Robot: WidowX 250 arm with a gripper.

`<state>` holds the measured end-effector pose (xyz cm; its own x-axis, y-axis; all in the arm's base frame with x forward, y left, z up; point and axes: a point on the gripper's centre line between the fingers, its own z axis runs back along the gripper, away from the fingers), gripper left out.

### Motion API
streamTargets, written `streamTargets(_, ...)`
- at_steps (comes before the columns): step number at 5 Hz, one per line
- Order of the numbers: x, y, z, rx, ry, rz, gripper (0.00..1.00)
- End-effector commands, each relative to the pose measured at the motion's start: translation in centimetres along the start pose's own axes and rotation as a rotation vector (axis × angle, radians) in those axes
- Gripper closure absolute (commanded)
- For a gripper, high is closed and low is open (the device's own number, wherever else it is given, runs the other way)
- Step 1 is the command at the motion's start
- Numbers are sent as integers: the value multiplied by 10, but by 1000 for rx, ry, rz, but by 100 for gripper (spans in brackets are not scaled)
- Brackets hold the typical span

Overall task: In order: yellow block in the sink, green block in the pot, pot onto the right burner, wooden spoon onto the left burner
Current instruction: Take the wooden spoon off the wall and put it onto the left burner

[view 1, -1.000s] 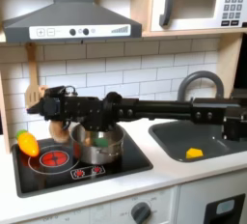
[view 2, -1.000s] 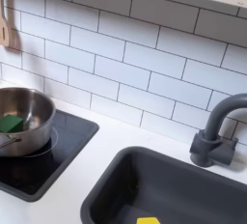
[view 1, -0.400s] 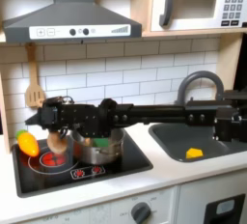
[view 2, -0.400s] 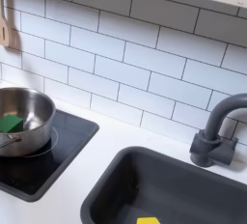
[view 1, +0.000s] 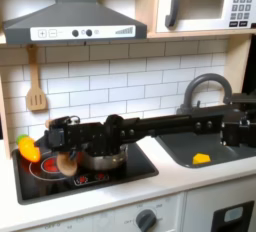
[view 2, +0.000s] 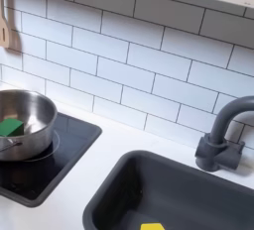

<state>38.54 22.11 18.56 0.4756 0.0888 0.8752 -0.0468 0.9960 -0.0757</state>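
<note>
**Spoon at the left burner: last step nearly closed**

With the yellow block (view 1: pixel 202 158) lying in the sink (view 1: pixel 180 148) and the green block (view 2: pixel 10 127) sitting in the pot (view 2: pixel 30 110), the work in hand looks like the final step. In the first exterior view the arm reaches across the stove, and the gripper (view 1: pixel 62 148) sits low over the burner on the first exterior view's left. A light-brown oval head, apparently the wooden spoon (view 1: pixel 67 163), lies just under it, on or just above the red ring. The jaws still grip it. A slotted wooden spatula (view 1: pixel 35 97) hangs on the wall (view 1: pixel 120 76). An orange-and-green toy vegetable (view 1: pixel 28 148) lies beside the burner.

Next move, by my reading: confirm the spoon rests flat, release, lift straight up clear of the pot rim.
</note>
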Motion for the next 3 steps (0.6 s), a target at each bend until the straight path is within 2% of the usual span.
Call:
streamTargets(1,-13,5,-4,9,0,-1,100)
streamTargets(3,-9,7,-7,35,-23,-14,100)
